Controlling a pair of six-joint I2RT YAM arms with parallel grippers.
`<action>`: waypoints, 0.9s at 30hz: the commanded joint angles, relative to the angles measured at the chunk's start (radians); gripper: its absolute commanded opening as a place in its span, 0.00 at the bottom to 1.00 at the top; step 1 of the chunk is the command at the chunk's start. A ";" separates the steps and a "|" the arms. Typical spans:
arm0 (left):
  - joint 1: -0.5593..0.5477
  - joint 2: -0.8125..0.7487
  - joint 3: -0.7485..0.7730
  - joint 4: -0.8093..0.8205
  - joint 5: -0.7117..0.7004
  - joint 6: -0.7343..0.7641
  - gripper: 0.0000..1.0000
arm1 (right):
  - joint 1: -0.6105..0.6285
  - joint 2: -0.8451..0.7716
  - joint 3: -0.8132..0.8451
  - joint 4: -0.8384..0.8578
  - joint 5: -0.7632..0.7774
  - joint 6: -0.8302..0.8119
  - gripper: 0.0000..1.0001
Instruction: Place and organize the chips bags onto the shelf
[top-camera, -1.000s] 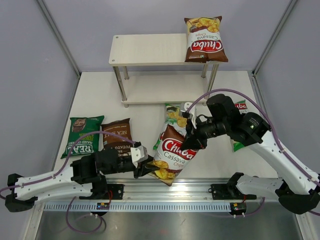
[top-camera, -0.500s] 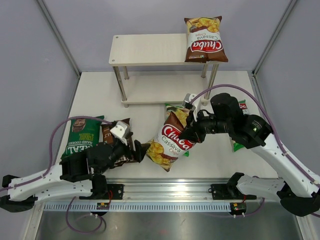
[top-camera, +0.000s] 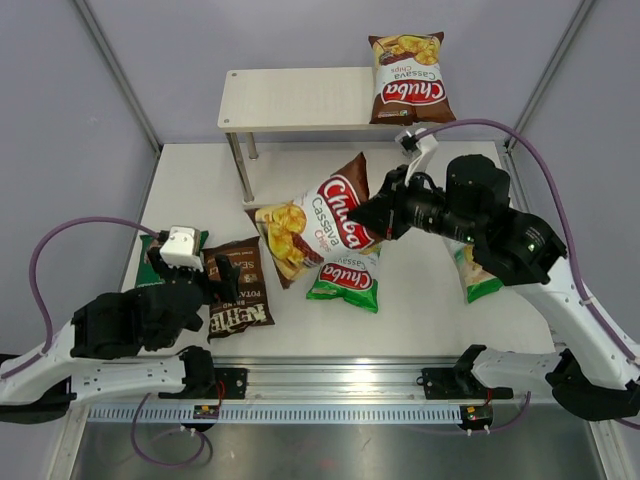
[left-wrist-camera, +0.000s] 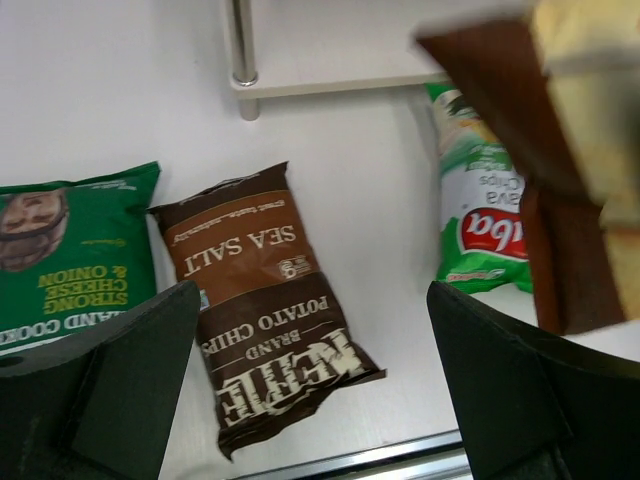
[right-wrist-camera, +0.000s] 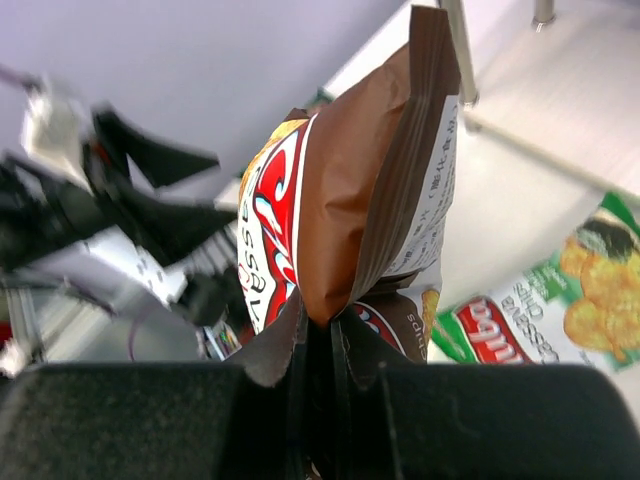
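My right gripper (right-wrist-camera: 318, 350) is pressed together on one crimped end seal of a glossy brown Chuba Cassava bag (top-camera: 325, 215). This bag hangs tilted in the air in front of the shelf (top-camera: 290, 98), above the white table (top-camera: 420, 310). The shelf has flat pale cream boards on thin silver metal legs. A second brown Chuba bag (top-camera: 408, 85) lies on the right end of its top board.

My left gripper (top-camera: 192, 270) is spread wide and grips nothing. Below it, the dark brown Kettle bag (left-wrist-camera: 265, 300) and the dark green REAL bag (left-wrist-camera: 70, 250) lie flat, side by side. One green Chuba bag (top-camera: 345, 278) lies flat at table centre. Another green bag (top-camera: 475, 280) is partly hidden beneath my right arm.
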 joint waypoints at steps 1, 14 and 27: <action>0.002 0.043 0.011 -0.119 -0.089 0.019 0.99 | 0.008 0.047 0.096 0.225 0.162 0.189 0.00; 0.008 -0.021 -0.062 -0.078 -0.149 -0.030 0.99 | -0.026 0.351 0.300 0.667 0.797 0.548 0.00; 0.066 -0.056 -0.072 -0.055 -0.123 -0.011 0.99 | -0.024 0.802 0.652 0.854 1.379 0.707 0.00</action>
